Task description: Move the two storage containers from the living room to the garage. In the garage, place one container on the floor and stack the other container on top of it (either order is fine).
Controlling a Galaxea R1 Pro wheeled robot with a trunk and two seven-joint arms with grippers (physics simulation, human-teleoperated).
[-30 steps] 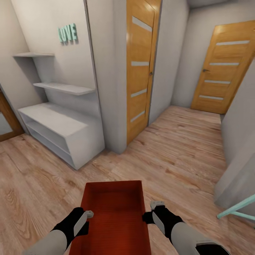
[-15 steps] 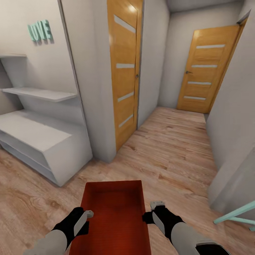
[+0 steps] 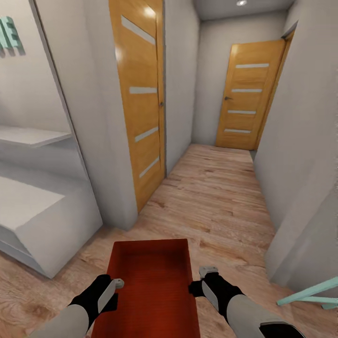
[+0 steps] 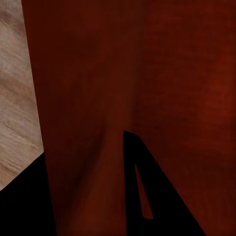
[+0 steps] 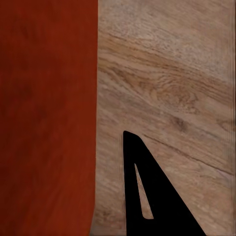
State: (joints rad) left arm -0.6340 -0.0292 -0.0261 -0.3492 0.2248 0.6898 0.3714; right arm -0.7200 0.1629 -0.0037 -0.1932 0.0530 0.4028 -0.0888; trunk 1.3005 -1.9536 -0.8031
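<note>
— Where is the box?
— The orange-red storage container (image 3: pixel 152 286) sits low in front of the robot, between both arms, its long axis pointing straight ahead down the hallway.
— The grippers?
— The left gripper (image 3: pixel 114 284) presses its left wall, the right gripper (image 3: pixel 203 280) its right wall; whether the fingers are apart or together, I cannot tell.
— Around it?
— Wood-plank floor (image 3: pixel 211 197). A white shelf unit (image 3: pixel 42 225) at left, a wooden door (image 3: pixel 141 98) beside it, another door (image 3: pixel 246 94) at the far end, a grey wall (image 3: pixel 300 155) at right.
</note>
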